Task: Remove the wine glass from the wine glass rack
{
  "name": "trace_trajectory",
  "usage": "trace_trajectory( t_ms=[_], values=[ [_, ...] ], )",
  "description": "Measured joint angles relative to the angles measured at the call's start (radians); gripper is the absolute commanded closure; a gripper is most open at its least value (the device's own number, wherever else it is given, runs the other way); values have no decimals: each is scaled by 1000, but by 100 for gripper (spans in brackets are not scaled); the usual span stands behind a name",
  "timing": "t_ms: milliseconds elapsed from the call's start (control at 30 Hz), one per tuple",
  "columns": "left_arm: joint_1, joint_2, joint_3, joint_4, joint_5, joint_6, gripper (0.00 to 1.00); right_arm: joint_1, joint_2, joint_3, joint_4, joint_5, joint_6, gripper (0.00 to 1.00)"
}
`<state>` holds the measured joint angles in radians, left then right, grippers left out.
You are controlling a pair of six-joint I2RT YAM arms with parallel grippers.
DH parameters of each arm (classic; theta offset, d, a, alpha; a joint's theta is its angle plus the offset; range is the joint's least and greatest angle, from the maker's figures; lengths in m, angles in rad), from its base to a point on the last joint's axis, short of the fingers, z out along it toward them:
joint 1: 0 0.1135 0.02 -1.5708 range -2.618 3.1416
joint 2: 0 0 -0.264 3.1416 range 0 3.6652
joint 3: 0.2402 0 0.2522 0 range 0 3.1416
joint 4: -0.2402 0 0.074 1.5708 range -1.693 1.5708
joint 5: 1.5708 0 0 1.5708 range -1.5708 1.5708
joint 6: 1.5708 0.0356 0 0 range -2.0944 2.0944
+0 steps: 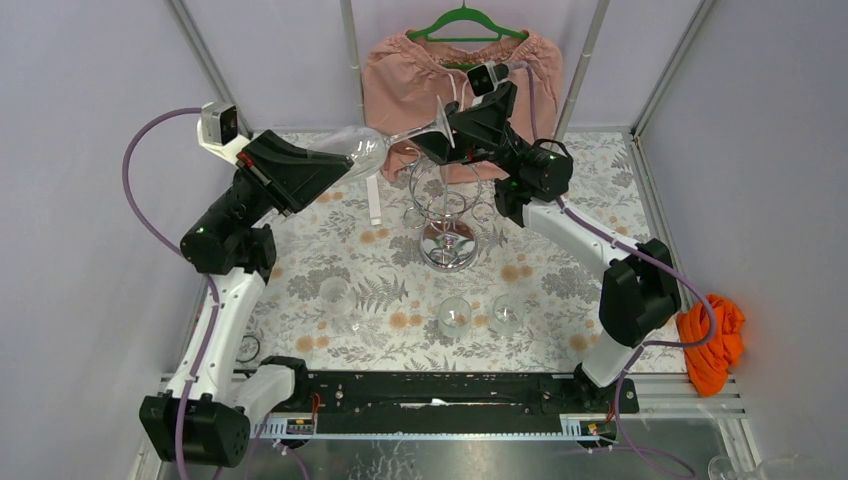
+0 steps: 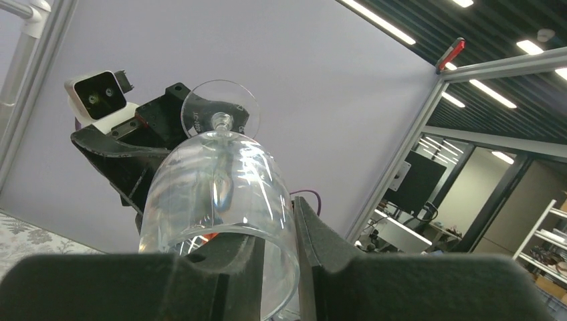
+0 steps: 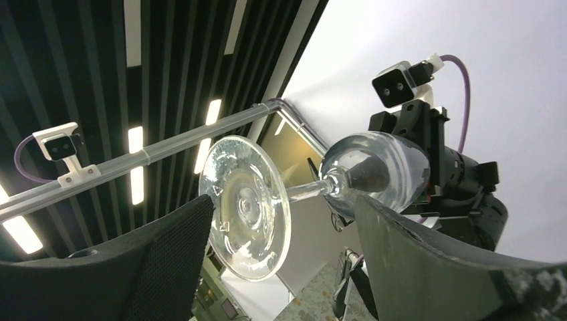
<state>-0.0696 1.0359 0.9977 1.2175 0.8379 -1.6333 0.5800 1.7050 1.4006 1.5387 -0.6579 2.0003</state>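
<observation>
The wine glass (image 1: 358, 150) is off the wine glass rack (image 1: 447, 215) and lies on its side in the air, up above the rack and a little toward its 10 o'clock. Its bowl points to 9 o'clock and its round foot to 3 o'clock. The left gripper (image 1: 335, 168) has the bowl end. Seen from its wrist, the rim wall sits pinched between the two dark fingers (image 2: 324, 247), one pressed against the outside of the glass, so it is clamped on the bowl. The right gripper (image 3: 284, 224) is up at the foot end with its fingers (image 3: 167, 261) spread wide. The clear disc of the foot hangs in the gap between them, and I can't see either pad pressing on it. The chrome rack stands upright on the flowered table (image 1: 560, 290), near the middle and a bit toward 12 o'clock. Three more glasses (image 1: 454, 314) stand on the cloth around the rack's 5 to 8 o'clock, well apart from it. A pink garment (image 1: 400, 70) on a green hanger (image 1: 467, 22) hangs at 12 o'clock behind the arms. An orange cloth (image 1: 712, 340) is bunched off the table's edge at about 4 o'clock.
</observation>
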Motion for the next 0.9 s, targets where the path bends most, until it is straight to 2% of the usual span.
trace_trajectory(
  t_ms=[167,400,567,733,800,900],
  values=[
    [-1,-66,6,-146,-14,74,100,2,-2,-21,-4,-2,-11,6],
    [-2,-159,126,-479,-60,275,100,4,-6,-62,-5,-2,-13,1],
    [-2,-171,293,-812,-116,464,100,2,-24,-124,-9,-1,-23,0],
    [-2,-119,527,-1214,-208,690,100,-22,-82,-216,-35,-27,-71,0],
    [-2,-78,640,-1380,-253,784,100,-41,-122,-234,-104,-57,-123,0],
    [-2,-19,772,-1586,-312,894,100,-58,-202,-235,-314,-101,-264,0]
  ],
)
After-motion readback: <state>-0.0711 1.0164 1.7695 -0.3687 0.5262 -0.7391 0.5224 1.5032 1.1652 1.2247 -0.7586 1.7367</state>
